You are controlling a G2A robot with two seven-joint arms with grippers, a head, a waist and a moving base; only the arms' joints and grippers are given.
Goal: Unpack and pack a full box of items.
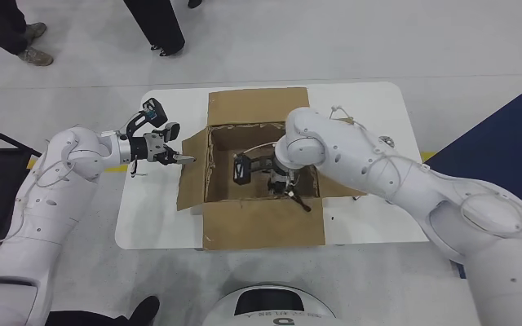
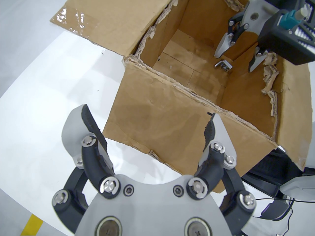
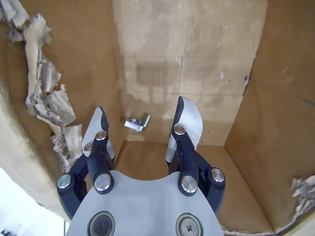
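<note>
An open cardboard box [image 1: 261, 213] stands on the white table [image 1: 155, 212], its flaps folded out and its rims torn. On the box floor lies one small shiny metal piece [image 3: 137, 123] [image 2: 223, 66], close to a corner. My right gripper [image 3: 141, 112] [image 2: 236, 58] hangs open inside the box, above that piece and apart from it. My left gripper [image 2: 147, 121] [image 1: 189, 158] is open and holds nothing, outside the box beside its left flap [image 1: 192, 175].
Torn paper lining [image 3: 46, 94] hangs from the box wall near the right gripper. No items lie on the table behind the box. A person's legs [image 1: 159, 28] stand on the floor beyond the table.
</note>
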